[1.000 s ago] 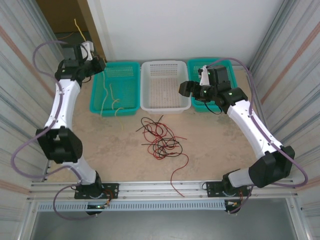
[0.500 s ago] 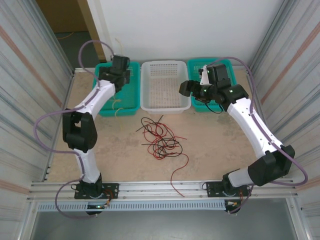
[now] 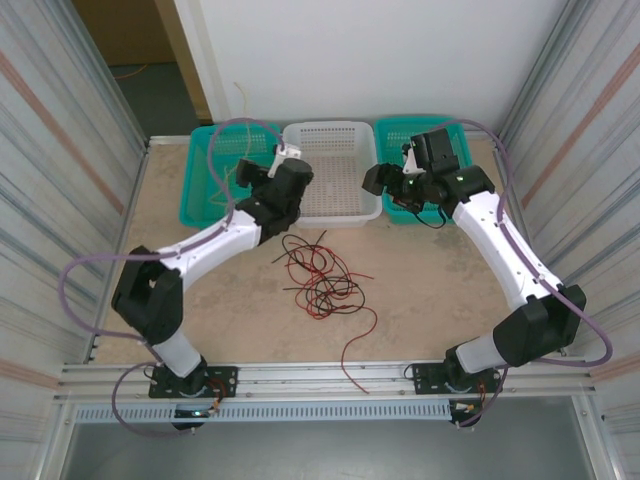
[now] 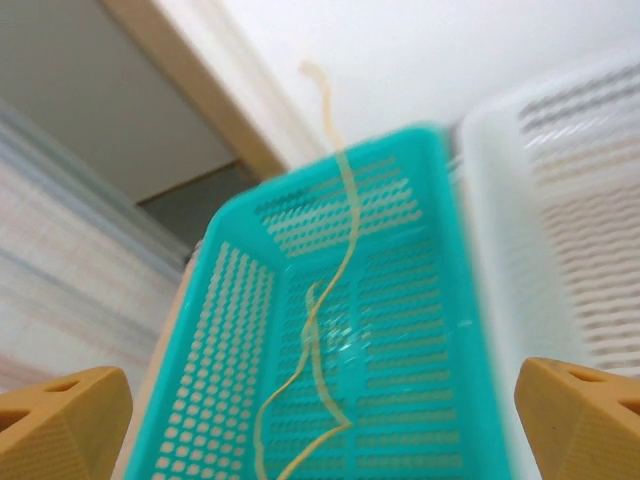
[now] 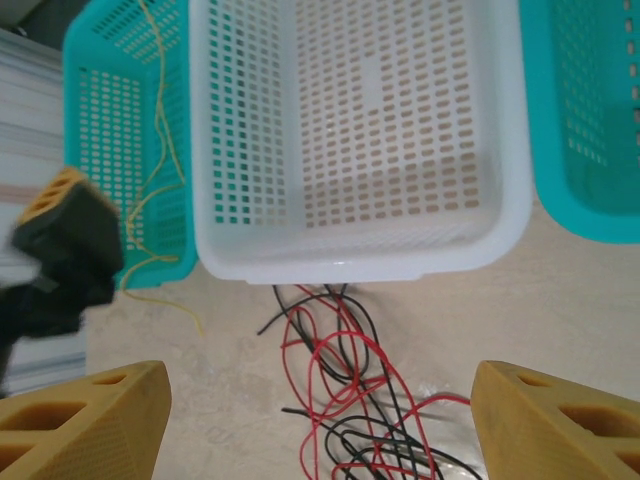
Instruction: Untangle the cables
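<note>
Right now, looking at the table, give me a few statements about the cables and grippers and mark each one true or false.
1. A pale yellow cable lies in the left teal basket. True.
2. The red and black cables sit in a basket. False: they lie tangled on the table in front of the white basket.
3. The left gripper is open. True.
4. The right gripper holds a red cable. False: its jaws stand open on nothing.

Red and black cables (image 5: pixel 345 400) below white basket (image 5: pixel 350 262) — cut off at bottom edge; yellow cable (image 4: pixel 355 215) left of it — blurred.
</note>
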